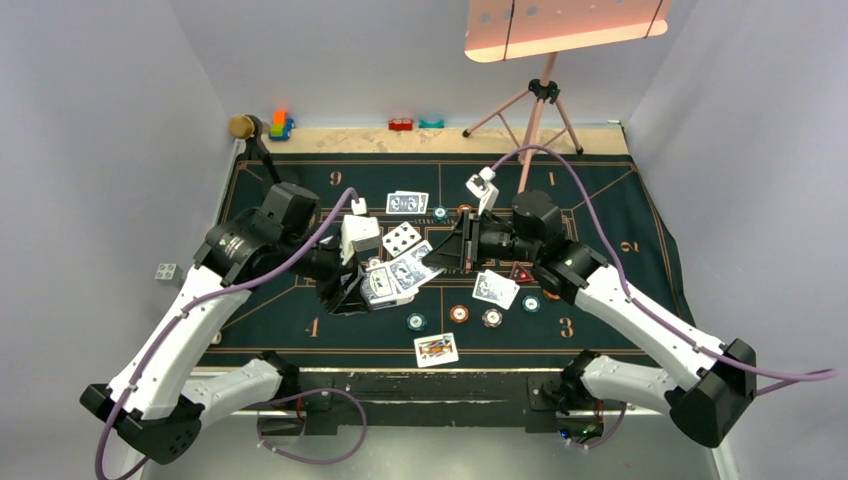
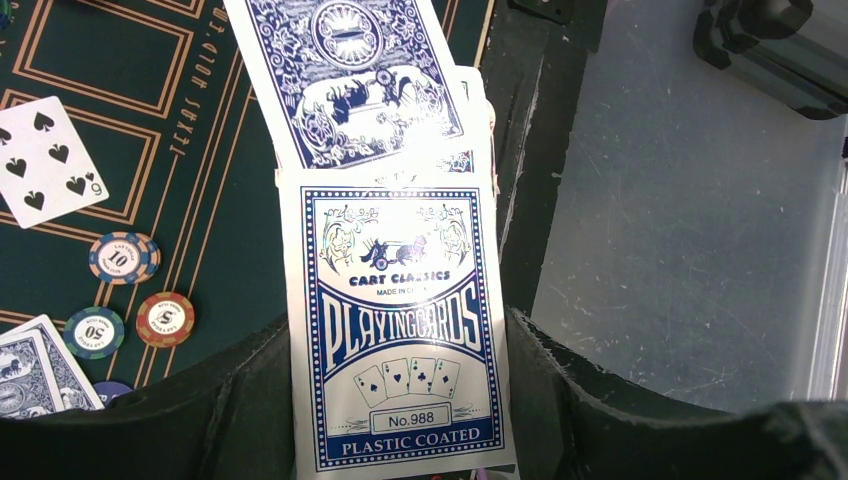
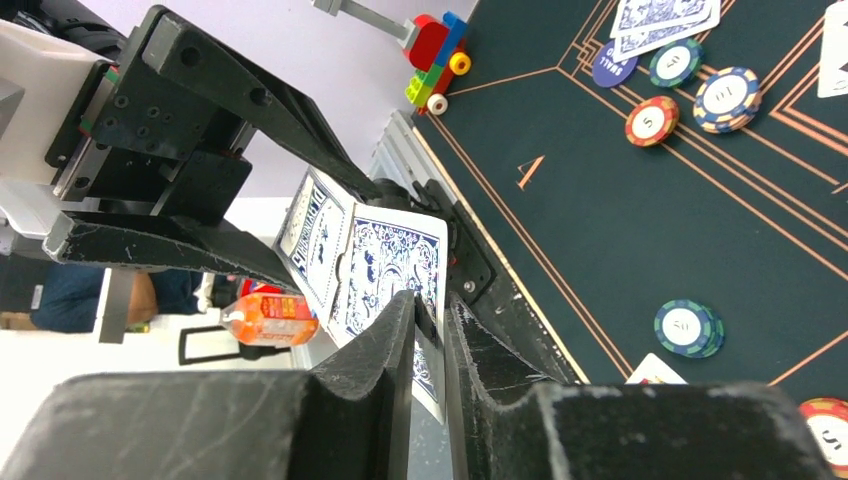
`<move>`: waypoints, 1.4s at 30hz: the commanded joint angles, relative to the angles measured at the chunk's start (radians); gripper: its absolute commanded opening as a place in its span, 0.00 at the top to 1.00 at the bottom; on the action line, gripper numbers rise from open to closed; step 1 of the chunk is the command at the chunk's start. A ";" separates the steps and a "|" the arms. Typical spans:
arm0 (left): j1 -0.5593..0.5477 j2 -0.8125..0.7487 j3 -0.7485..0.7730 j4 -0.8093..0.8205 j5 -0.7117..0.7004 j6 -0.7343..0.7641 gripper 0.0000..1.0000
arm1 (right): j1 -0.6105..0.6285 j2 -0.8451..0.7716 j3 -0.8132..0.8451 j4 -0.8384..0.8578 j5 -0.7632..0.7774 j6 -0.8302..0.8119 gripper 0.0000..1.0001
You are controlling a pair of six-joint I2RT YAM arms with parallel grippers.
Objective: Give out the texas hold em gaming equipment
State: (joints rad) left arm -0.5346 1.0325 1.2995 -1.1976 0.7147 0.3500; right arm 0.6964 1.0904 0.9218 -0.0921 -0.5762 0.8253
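Observation:
My left gripper (image 1: 372, 288) is shut on a blue and white playing-card box (image 2: 400, 330), held above the mat. A blue-backed card (image 2: 350, 80) sticks out of the box's top. My right gripper (image 3: 430, 330) reaches in from the right, and its fingers pinch that card's (image 3: 390, 260) edge. Two blue-backed cards (image 1: 407, 203), a face-up spade card (image 1: 401, 238), another card (image 1: 495, 289) and a face-up court card (image 1: 436, 348) lie on the felt. Chips (image 1: 459, 313) (image 1: 416, 321) (image 1: 492, 318) sit near the front, and a red triangle marker (image 1: 521, 272) lies under the right arm.
The dark green felt mat (image 1: 620, 230) covers the table. Toy blocks (image 1: 281, 124) (image 1: 401, 124) stand along the back edge beside a tripod (image 1: 540, 110). A small white block (image 1: 166, 271) lies off the mat's left side. The two arms meet over the mat's middle.

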 commanded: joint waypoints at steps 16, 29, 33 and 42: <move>0.007 -0.029 0.007 0.035 0.043 -0.010 1.00 | -0.095 -0.044 0.193 -0.173 0.065 -0.152 1.00; 0.007 -0.053 0.007 0.017 0.042 -0.001 1.00 | -0.099 0.215 0.321 -0.344 0.430 -0.381 1.00; 0.007 -0.059 0.015 0.003 0.042 0.000 1.00 | -0.039 0.391 0.401 -0.392 0.609 -0.445 1.00; 0.006 -0.081 0.013 -0.015 0.046 0.005 1.00 | 0.108 0.673 0.628 -0.508 1.036 -0.552 1.00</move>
State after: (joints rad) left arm -0.5346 0.9695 1.2976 -1.2133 0.7223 0.3511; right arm 0.7528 1.7409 1.4281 -0.5518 0.1928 0.3504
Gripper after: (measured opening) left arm 0.685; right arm 0.007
